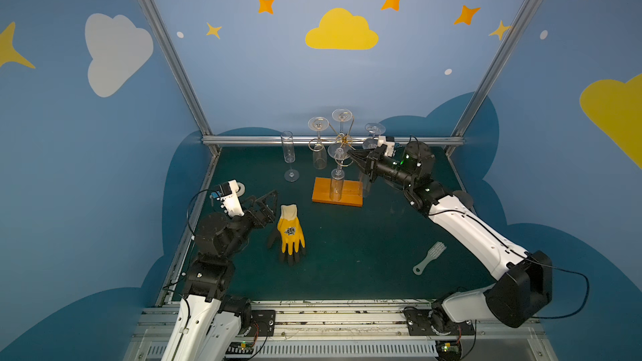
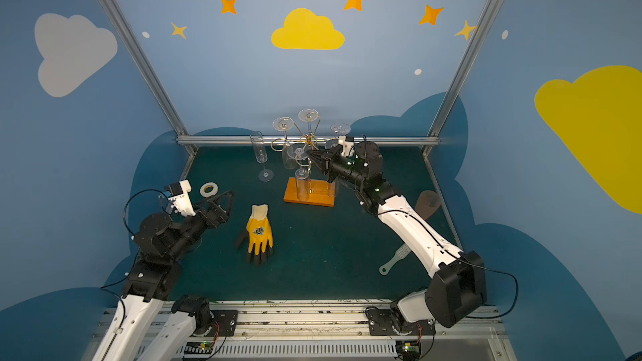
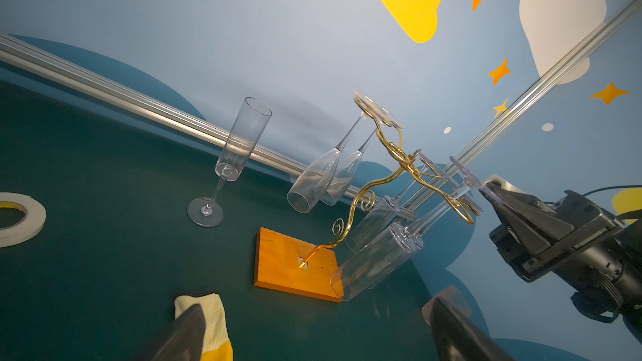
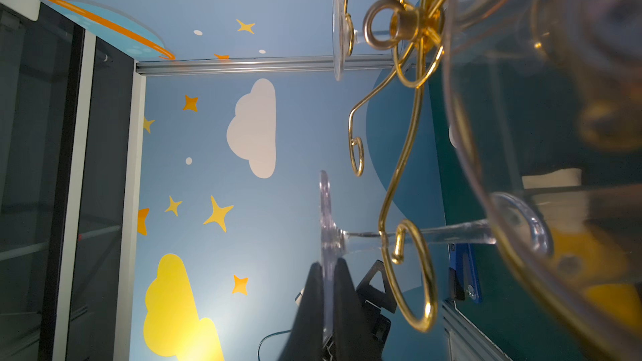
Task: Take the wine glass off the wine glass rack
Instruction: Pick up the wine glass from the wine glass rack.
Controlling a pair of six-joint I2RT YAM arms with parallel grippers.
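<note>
I'm at the lift-out step. My right pincer [image 1: 351, 155] is pressed together on the flat foot of the wine glass [image 1: 336, 185], pinching the disc edge-on. The right wrist view shows this plainly, with the pads [image 4: 311, 310] on either side of the clear rim. The glass hangs bowl-down on the near side of the wine glass rack [image 1: 344, 139]. Its stem is threaded through one gold curl [image 4: 399, 244] and its bowl dangles just above the orange base [image 1: 321, 192], so it is gripped but not yet off. As I judge it, the next move calls for sliding the stem out through the curl's open side rather than pulling straight up, since the foot is wider than the loop and would snag the wire. I can't quite tell where the gap in the spiral lies, because the wire is blurred close to the lens, so I'd go slowly and watch the rack for tipping. The neighbouring glasses [image 1: 319, 159] hang close by, and a knock could set them swinging. My left pincer [image 1: 268, 204] sits spread wide and empty, low over the worktop [image 1: 347, 265] near the yellow glove [image 1: 291, 234], well apart from the rack. It could steady the base if the stand starts to lift.
</note>
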